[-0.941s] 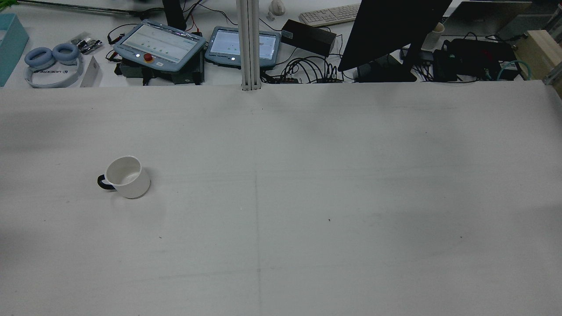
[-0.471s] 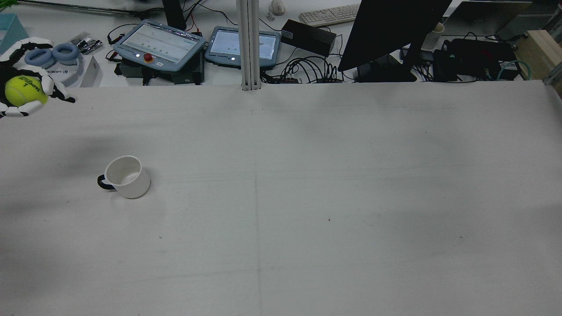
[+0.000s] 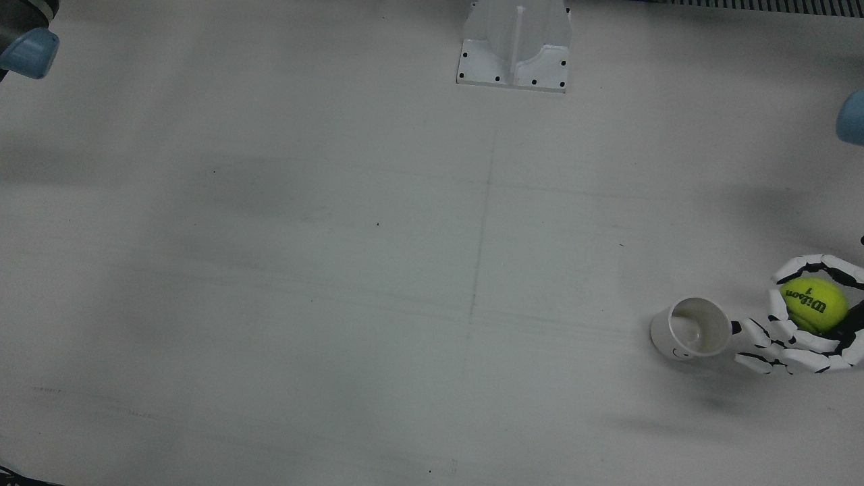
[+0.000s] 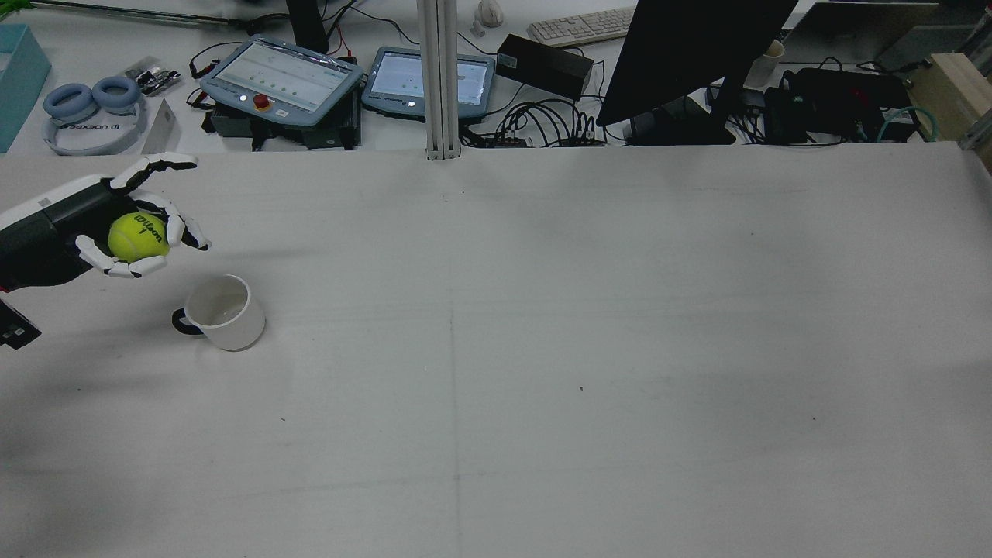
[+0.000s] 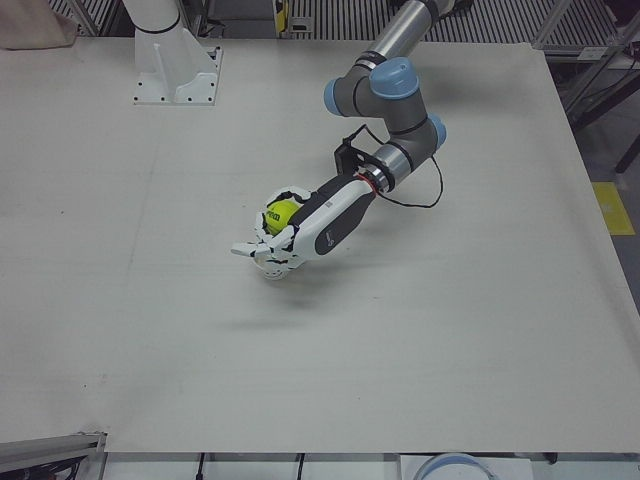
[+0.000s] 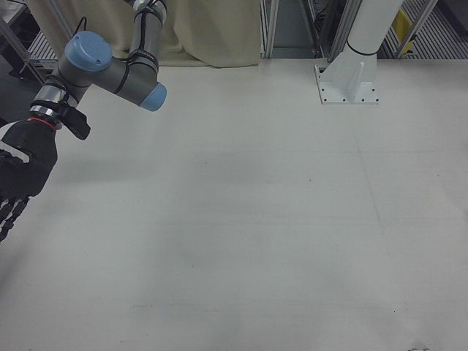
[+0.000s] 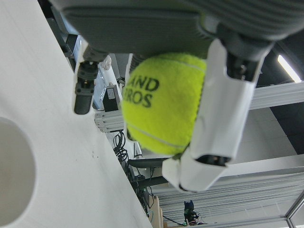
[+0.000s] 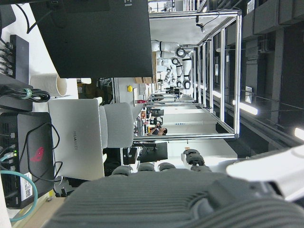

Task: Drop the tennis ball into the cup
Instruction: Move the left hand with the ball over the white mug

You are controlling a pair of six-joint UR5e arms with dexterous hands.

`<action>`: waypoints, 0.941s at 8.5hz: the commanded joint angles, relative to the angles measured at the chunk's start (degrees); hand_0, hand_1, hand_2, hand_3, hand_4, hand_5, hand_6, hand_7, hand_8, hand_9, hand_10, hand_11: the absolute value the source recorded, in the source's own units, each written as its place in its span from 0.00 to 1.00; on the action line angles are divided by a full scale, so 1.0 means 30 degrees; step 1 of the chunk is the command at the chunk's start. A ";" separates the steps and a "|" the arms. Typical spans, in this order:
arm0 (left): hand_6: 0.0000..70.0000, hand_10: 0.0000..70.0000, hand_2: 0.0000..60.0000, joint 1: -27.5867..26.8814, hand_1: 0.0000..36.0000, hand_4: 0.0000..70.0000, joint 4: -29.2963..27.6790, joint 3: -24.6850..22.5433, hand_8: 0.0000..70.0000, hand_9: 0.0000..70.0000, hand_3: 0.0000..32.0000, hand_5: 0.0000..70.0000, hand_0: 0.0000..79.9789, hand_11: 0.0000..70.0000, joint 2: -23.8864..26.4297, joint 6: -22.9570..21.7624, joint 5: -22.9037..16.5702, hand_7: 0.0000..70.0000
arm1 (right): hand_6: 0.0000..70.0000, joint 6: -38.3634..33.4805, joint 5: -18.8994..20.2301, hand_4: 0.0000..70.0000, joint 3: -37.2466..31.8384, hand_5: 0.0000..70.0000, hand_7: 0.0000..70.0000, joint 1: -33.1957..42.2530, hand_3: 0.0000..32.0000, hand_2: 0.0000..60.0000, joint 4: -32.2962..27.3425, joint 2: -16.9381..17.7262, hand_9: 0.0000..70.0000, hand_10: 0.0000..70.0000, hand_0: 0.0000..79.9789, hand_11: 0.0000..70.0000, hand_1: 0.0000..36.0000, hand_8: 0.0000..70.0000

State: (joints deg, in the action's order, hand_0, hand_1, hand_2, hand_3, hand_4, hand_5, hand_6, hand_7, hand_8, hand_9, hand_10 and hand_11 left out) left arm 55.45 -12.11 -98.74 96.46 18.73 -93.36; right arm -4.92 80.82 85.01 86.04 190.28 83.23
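Observation:
A white cup [image 4: 221,311] with a black handle stands upright on the table's left half; it also shows in the front view [image 3: 690,329]. My left hand [image 4: 116,232] is shut on a yellow-green tennis ball [image 4: 138,236] and hovers above the table beside the cup, on its handle side. In the front view the ball [image 3: 813,305] sits to the right of the cup, not over its mouth. In the left-front view the hand [image 5: 290,235] hides most of the cup. My right hand [image 6: 18,172] hangs empty at the table's right edge, fingers apart.
Beyond the table's far edge in the rear view lie two teach pendants [image 4: 283,77], headphones [image 4: 89,112], cables and a monitor [image 4: 690,54]. An arm pedestal [image 3: 514,44] stands at the top of the front view.
My left hand has come in from the table's left edge with the ball, moving down and right in the rear view to a spot beside the cup. The cup has not moved.

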 commanded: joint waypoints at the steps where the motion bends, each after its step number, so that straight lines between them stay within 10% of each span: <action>1: 0.92 0.24 0.66 -0.0406 1.00 0.00 -0.0653 0.1069 0.58 0.50 1.00 0.41 1.00 0.40 0.0159 0.0172 0.0299 0.79 | 0.00 0.0000 0.0012 0.00 0.0023 0.00 0.00 0.0000 0.00 0.00 0.0000 0.0000 0.00 0.00 0.00 0.00 0.00 0.00; 4: 0.87 0.22 0.66 -0.1689 1.00 0.00 -0.0681 0.1418 0.44 0.26 1.00 0.39 1.00 0.37 0.0481 0.0173 0.0299 0.47 | 0.00 0.0000 0.0012 0.00 0.0023 0.00 0.00 0.0000 0.00 0.00 0.0000 0.0000 0.00 0.00 0.00 0.00 0.00 0.00; 5: 0.52 0.20 0.59 -0.2101 1.00 0.00 -0.0682 0.1624 0.32 0.16 1.00 0.30 1.00 0.34 0.0685 0.0173 0.0299 0.37 | 0.00 0.0000 0.0012 0.00 0.0023 0.00 0.00 0.0000 0.00 0.00 0.0000 0.0000 0.00 0.00 0.00 0.00 0.00 0.00; 6: 0.45 0.19 0.57 -0.2134 0.99 0.00 -0.0653 0.1858 0.27 0.11 1.00 0.28 0.94 0.32 0.1064 0.0144 0.0270 0.28 | 0.00 0.0000 -0.0017 0.00 0.0023 0.00 0.00 0.0000 0.00 0.00 0.0000 0.0000 0.00 0.00 0.00 0.00 0.00 0.00; 8: 0.54 0.16 0.58 -0.2105 0.94 0.00 -0.0623 0.1977 0.25 0.05 1.00 0.29 0.83 0.27 0.1243 -0.0060 0.0240 0.20 | 0.00 0.0000 0.0012 0.00 0.0023 0.00 0.00 0.0000 0.00 0.00 0.0029 0.0000 0.00 0.00 0.00 0.00 0.00 0.00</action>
State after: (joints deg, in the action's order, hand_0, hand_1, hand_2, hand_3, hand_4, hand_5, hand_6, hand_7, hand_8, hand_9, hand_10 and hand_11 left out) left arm 49.35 -14.05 -93.38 99.27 19.16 -92.52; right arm -4.92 80.83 85.08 86.04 190.28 83.23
